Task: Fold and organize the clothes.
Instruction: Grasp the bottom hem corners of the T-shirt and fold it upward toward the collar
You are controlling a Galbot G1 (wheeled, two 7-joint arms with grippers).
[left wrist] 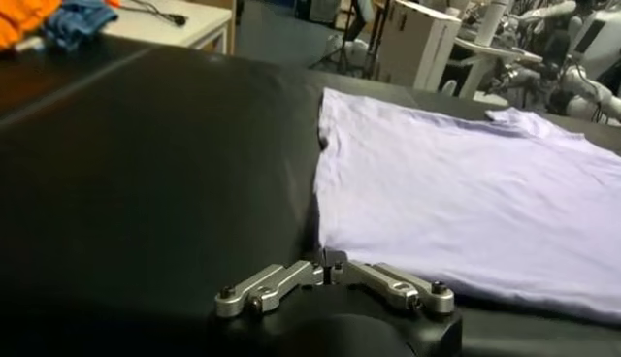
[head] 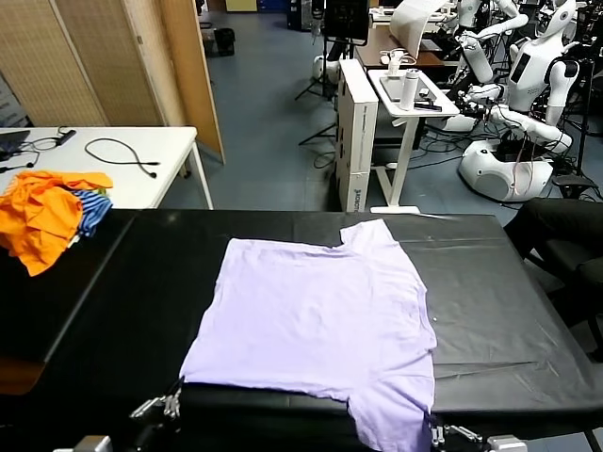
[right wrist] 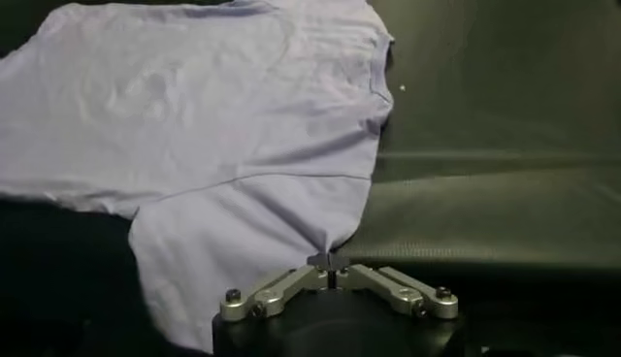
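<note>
The pale lavender T-shirt (head: 316,311) lies flat, plain side up, on the black table (head: 490,282). One sleeve hangs over the near edge and the other sleeve points to the far side. My right gripper (head: 443,433) is at the near edge. In the right wrist view it (right wrist: 330,260) is shut on the edge of the hanging sleeve (right wrist: 243,223), and the cloth is drawn to a point at the tips. My left gripper (head: 155,407) is at the shirt's near-left corner. In the left wrist view it (left wrist: 328,267) is shut on the hem (left wrist: 325,238). The corner is pinched between its tips.
A bright orange and blue-striped garment heap (head: 42,212) lies at the table's far left. It also shows in the left wrist view (left wrist: 24,15). A white table with cables (head: 141,151) stands behind it. A cart (head: 405,94), other robots (head: 528,85) and a dark chair (head: 565,235) are at the back right.
</note>
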